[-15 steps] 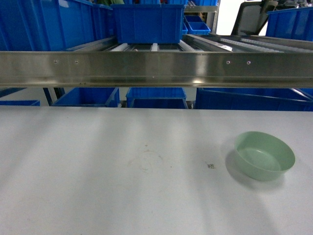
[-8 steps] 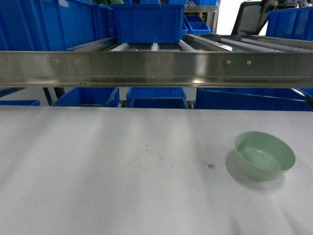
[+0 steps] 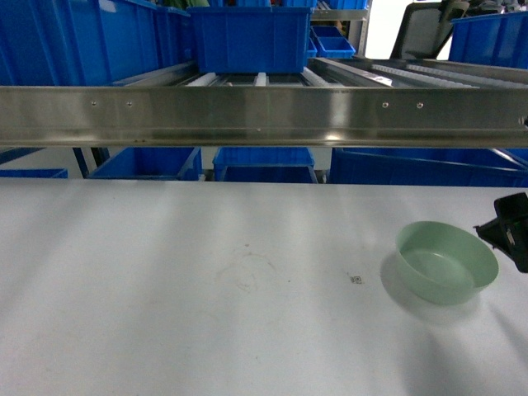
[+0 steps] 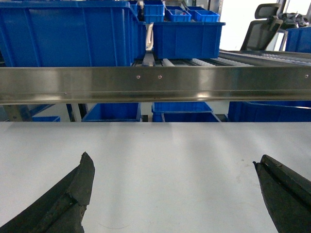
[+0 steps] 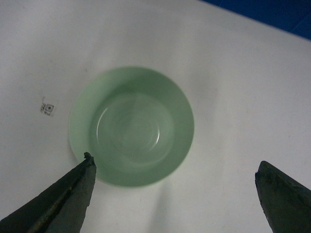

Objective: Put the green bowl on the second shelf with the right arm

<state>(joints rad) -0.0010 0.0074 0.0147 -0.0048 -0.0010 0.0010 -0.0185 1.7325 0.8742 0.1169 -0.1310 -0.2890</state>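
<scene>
One small pale mint-green bowl (image 5: 131, 126) sits upright and ungrasped on the flat white tabletop (image 3: 206, 313), below and in front of the shiny stainless-steel second shelf (image 3: 264, 115). Above the bowl, the black right gripper (image 5: 175, 196) hangs tilted down, jaws spread wide, apparently lining up a rim grasp. The left gripper (image 4: 177, 191), jaws also parted and holding nothing, idles away from the bowl.

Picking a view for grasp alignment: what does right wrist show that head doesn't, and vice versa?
Right wrist only: straight down into the green bowl, empty, upright, with the right gripper open, jaws wide, over the near rim.
Head only: the second shelf with a blue crate on its rollers, and the gripper entering at the right edge beside the bowl.
Both: bowl, white table, small square marker.
</scene>
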